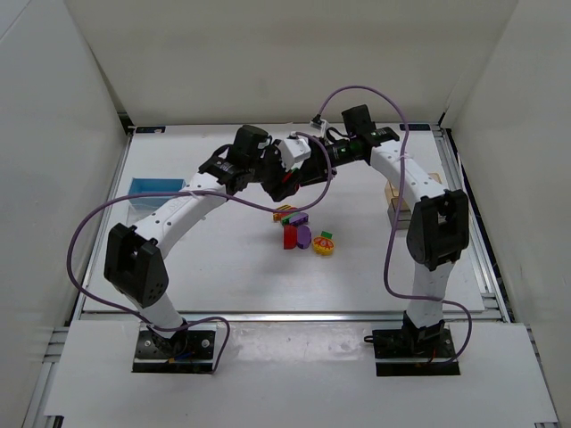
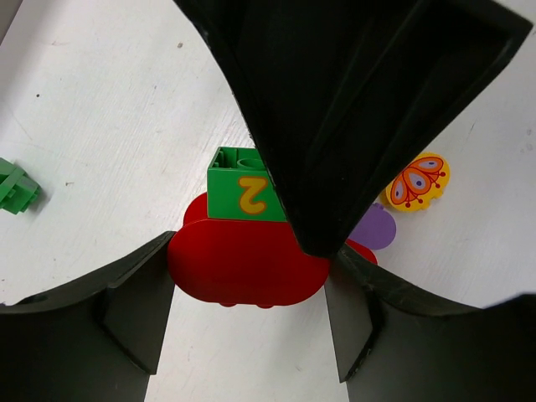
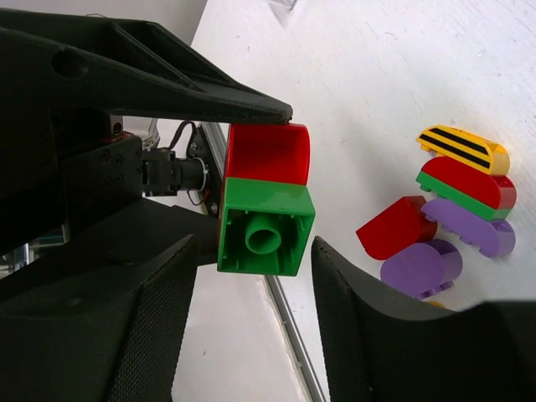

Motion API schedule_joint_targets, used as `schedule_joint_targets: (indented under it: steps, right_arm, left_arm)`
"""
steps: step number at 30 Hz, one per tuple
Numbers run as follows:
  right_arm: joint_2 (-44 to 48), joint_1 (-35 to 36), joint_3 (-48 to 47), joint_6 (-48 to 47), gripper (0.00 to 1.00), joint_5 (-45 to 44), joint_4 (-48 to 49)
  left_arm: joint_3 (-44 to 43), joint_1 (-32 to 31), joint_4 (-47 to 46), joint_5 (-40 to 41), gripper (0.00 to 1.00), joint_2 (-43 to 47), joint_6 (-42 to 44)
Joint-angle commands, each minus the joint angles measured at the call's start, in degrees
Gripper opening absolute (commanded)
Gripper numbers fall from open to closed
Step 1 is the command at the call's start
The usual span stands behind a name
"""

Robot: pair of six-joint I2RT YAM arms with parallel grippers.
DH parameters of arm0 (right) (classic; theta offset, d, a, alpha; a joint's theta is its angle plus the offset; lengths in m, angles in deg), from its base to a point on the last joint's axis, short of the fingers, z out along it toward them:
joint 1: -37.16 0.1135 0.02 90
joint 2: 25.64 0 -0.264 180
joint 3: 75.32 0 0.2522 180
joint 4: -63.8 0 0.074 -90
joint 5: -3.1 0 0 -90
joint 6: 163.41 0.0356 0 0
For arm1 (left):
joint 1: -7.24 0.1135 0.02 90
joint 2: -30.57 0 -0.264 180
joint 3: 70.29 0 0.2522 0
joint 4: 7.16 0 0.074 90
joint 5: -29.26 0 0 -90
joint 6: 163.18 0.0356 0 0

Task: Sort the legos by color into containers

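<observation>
The left gripper is clamped on a rounded red block, one finger pressed against each side, and holds it above the table. A green block printed with a yellow 2 is stuck onto the red one. The right gripper has a finger on either side of that green block (its wrist view looks straight at the block's hollow underside). The fingers do not press on it yet. In the top view the two grippers meet near the table's middle. At 6 o'clock from them the loose legos lie in a close cluster: red, purple, a yellow striped one and a yellow butterfly disc. The blue container sits at 9 o'clock, near the left edge. A tan container sits at 3 o'clock, partly behind the right arm.
</observation>
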Motion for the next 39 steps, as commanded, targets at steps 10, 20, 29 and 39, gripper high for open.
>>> schedule_joint_targets:
  steps: [10,20,29,39]
  right_arm:
    - [-0.1,0.1,-2.0,2.5,0.65,3.8,2.8]
    - [-0.2,0.1,-2.5,5.1,0.42,6.2,5.5]
    - [-0.2,0.1,-3.6,6.7,0.53,7.1,6.4]
    - [-0.3,0.2,-2.8,7.2,0.32,7.9,7.2]
  left_arm:
    - [-0.9,-0.5,-0.7,-1.9,0.33,1.4,-0.4]
    - [1.2,-0.6,-0.7,-1.9,0.33,2.7,-0.2]
    - [2.6,-0.5,-0.7,-2.0,0.33,3.5,0.1]
    - [2.6,-0.5,-0.7,-1.9,0.33,3.5,0.1]
